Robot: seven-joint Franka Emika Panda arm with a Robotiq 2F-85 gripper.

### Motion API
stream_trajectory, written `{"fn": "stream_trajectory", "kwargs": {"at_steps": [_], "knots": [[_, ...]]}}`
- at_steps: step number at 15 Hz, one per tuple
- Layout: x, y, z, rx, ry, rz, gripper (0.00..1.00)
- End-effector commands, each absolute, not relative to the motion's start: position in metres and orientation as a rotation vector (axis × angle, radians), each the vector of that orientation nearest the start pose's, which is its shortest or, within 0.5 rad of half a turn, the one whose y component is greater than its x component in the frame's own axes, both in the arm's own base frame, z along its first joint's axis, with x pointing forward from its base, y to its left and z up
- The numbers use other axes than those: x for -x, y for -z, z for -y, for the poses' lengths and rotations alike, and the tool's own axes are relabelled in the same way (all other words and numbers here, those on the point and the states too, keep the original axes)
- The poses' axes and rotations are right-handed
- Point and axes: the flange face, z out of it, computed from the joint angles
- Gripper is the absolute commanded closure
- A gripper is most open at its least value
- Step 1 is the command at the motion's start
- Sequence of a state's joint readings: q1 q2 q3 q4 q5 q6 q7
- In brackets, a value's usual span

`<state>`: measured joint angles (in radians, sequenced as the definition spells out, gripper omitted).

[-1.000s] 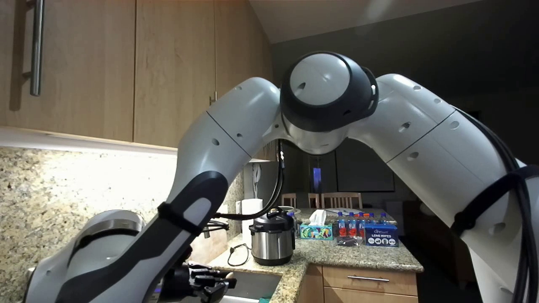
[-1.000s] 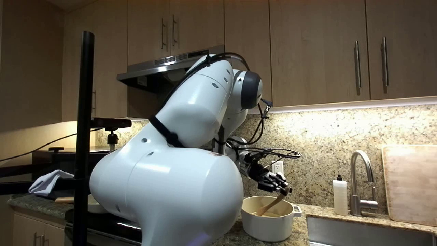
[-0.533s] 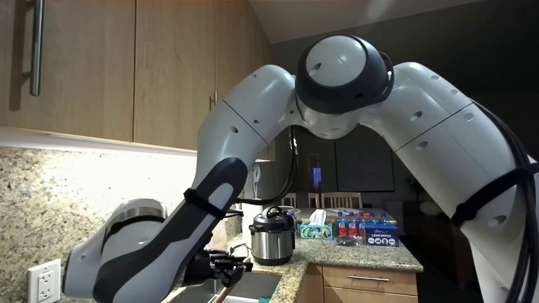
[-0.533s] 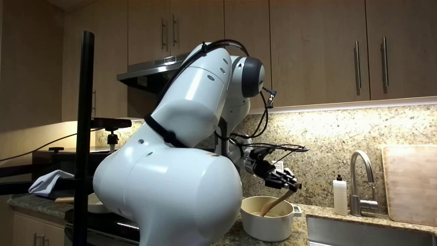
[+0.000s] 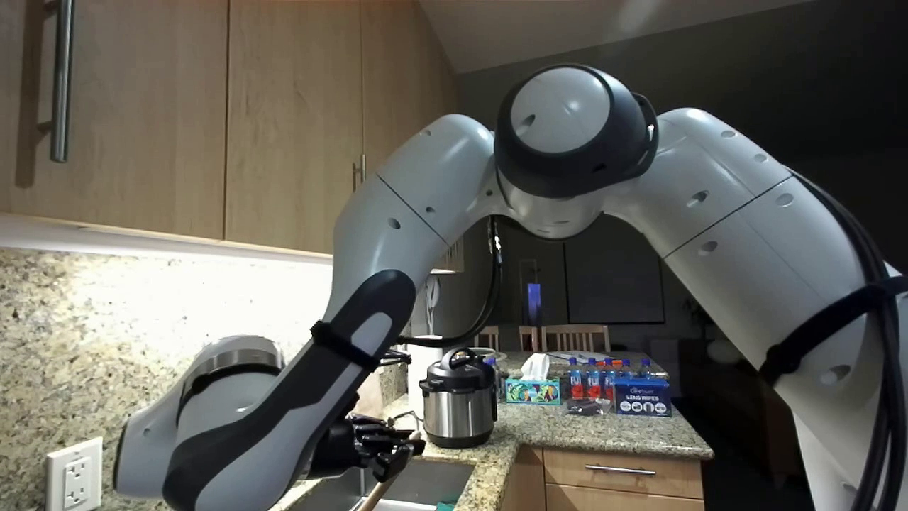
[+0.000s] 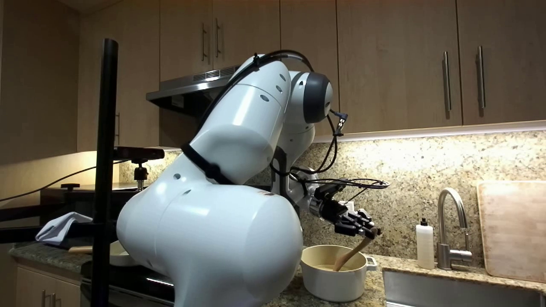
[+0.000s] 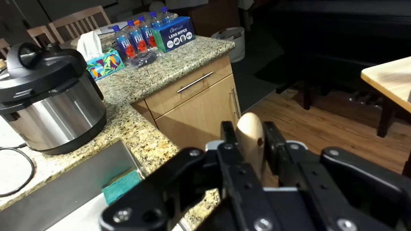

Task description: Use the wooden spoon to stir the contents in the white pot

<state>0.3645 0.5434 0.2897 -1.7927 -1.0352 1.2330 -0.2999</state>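
The white pot [image 6: 334, 285] has a cream inside and a square side handle, and stands on the counter beside the sink in an exterior view. Pale contents show low inside it. The wooden spoon [image 6: 355, 253] leans in the pot, its lower end in the contents and its handle rising over the right rim. My gripper [image 6: 372, 231] is shut on the handle's upper end, above and right of the pot. The gripper [image 5: 408, 454] and spoon [image 5: 376, 493] also show in an exterior view, where the pot is out of view. In the wrist view the fingers [image 7: 248, 131] pinch the handle tip [image 7: 249, 138].
The sink [image 6: 452, 290], faucet [image 6: 445, 230] and soap bottle [image 6: 425, 245] are right of the pot. The granite backsplash [image 6: 396, 170] rises behind. A silver-and-black pressure cooker [image 5: 459, 404] stands on the counter past the sink. A green sponge [image 7: 120, 186] lies in the sink.
My gripper has moved right and slightly up in the exterior view of the pot, carrying the handle. The spoon's lower end has slid right inside the pot. The pot stays nearly in place.
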Motion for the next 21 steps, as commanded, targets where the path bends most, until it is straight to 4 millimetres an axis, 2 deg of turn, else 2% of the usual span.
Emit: {"fn": "stream_trajectory", "kwargs": {"at_steps": [1,5,7,11,14,21], "knots": [[-0.521,-0.260,-0.254,-1.560,0.819,-1.088,0.92],[-0.539,-0.244,-0.278,-1.561,0.706,-1.021,0.92],[-0.547,-0.239,-0.293,-1.627,0.666,-1.012,0.91],[-0.544,-0.227,-0.314,-1.599,0.667,-1.052,0.91],[-0.528,-0.225,-0.312,-1.566,0.697,-1.098,0.91],[-0.499,-0.250,-0.286,-1.544,0.696,-1.149,0.91]]}}
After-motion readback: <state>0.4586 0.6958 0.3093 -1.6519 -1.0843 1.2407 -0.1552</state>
